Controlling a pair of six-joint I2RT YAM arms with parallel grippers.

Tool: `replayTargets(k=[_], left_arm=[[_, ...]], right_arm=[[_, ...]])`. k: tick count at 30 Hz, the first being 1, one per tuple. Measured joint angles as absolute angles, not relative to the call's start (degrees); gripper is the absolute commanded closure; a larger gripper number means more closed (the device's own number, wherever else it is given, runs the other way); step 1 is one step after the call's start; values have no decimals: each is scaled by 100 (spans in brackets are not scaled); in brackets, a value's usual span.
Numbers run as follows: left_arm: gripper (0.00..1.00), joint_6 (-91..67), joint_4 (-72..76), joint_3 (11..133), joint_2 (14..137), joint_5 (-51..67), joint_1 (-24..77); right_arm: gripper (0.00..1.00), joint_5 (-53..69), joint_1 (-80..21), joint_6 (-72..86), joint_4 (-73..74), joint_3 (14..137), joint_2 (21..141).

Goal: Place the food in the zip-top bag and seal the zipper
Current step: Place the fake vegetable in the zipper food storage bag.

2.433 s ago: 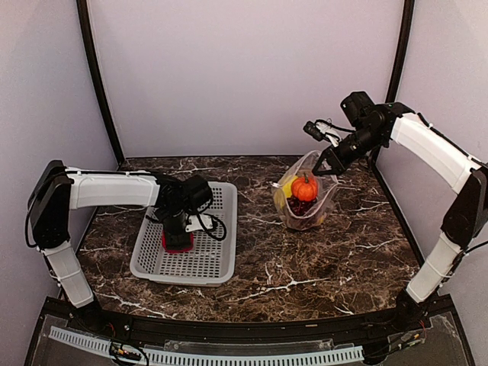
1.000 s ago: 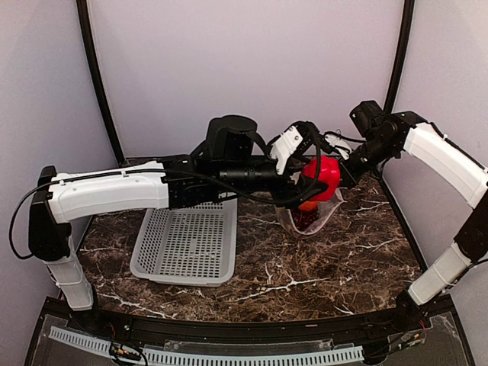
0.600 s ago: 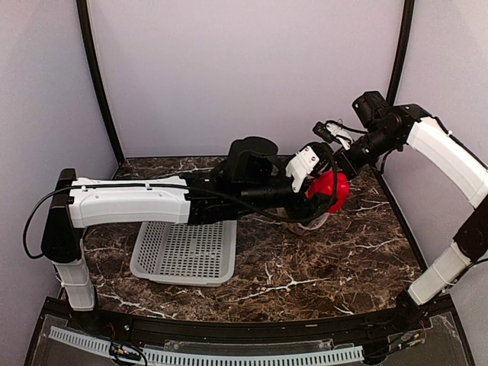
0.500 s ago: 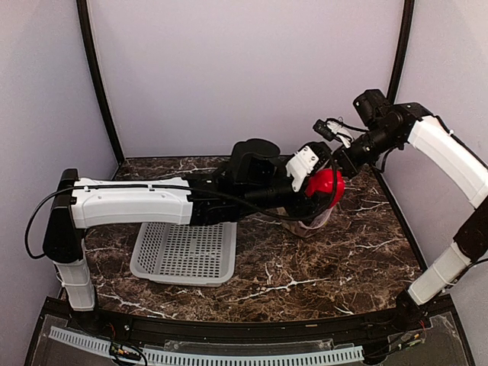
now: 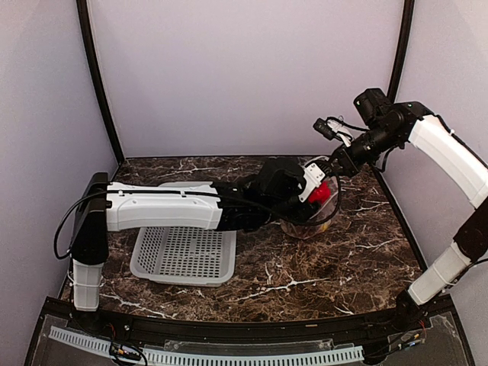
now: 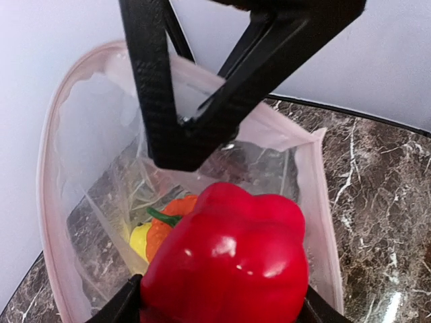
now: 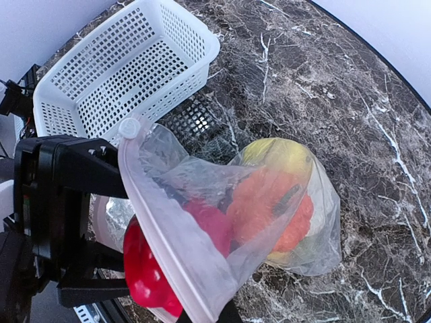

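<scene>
My left gripper is shut on the red pepper and holds it inside the open mouth of the clear zip-top bag. The pepper also shows in the top view and the right wrist view. In the bag lie the orange tomato-like fruit and a yellow piece; both also show in the left wrist view, the fruit beside the yellow piece. My right gripper is shut on the bag's upper edge and holds it up. The zipper runs round the open mouth.
The white perforated basket stands on the marble table at the left, seen also in the right wrist view. No food shows in it. The left arm stretches across above the basket toward the bag.
The left arm has lifted the red pepper out of the basket, carried it right, and lowered it into the bag's mouth. The right gripper has kept holding the bag's edge.
</scene>
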State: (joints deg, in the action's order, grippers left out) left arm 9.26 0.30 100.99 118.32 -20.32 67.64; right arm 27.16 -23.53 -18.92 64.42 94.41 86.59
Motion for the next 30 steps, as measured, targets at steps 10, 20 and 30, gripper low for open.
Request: replayTargets(k=[10, 20, 30], left_arm=[[22, 849, -709, 10538, 12060, -3148, 6768], [8, 827, -1055, 10860, 12066, -3356, 6768], [7, 1688, -86, 9856, 11181, -2668, 7161]], right_arm=[[100, 2751, -2353, -1876, 6442, 9441, 8661], [100, 2875, -2353, -1852, 6434, 9518, 8805], [100, 2873, -2355, -1837, 6438, 9537, 8840]])
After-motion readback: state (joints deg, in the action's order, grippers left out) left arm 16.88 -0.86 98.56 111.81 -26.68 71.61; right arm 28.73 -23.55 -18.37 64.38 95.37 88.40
